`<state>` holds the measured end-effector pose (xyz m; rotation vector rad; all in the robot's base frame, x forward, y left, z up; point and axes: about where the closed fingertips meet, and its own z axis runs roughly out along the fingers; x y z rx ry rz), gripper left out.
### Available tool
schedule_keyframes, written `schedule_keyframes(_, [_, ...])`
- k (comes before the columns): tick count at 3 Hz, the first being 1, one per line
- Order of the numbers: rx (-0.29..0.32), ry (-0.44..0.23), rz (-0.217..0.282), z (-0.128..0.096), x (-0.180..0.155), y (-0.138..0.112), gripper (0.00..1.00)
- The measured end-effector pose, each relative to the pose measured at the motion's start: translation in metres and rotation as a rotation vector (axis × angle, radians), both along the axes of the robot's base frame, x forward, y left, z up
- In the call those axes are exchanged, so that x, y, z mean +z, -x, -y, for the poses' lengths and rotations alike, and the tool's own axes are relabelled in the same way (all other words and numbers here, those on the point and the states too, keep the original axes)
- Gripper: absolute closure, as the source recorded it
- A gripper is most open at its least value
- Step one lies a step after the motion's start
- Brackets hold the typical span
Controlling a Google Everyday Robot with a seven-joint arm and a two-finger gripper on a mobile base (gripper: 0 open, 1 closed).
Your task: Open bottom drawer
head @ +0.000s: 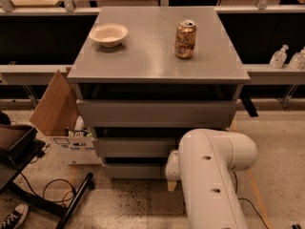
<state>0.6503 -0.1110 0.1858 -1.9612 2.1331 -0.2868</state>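
Observation:
The grey cabinet (157,56) has three handle-less drawer fronts, one above the other. The bottom drawer (136,171) is the narrowest and lowest front, just above the floor. My white arm (212,175) comes in from the lower right and covers that front's right end. My gripper (171,181) sits at the right end of the bottom drawer front, low near the floor and mostly hidden behind the arm. I cannot tell whether it touches the front.
A cream bowl (108,34) and a drink can (185,39) stand on the cabinet top. An open cardboard box (59,116) stands on the floor to the left, beside a black stand (19,151) with cables. Bottles (279,57) stand on a shelf at the right.

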Motion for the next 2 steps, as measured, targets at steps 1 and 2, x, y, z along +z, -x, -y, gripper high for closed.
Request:
schedule_keyframes(1, [-0.003, 0.007, -0.004, 0.006, 0.021, 0.008, 0.41])
schedule_keyframes(2, [0.007, 0.015, -0.031, 0.014, 0.048, 0.042, 0.65])
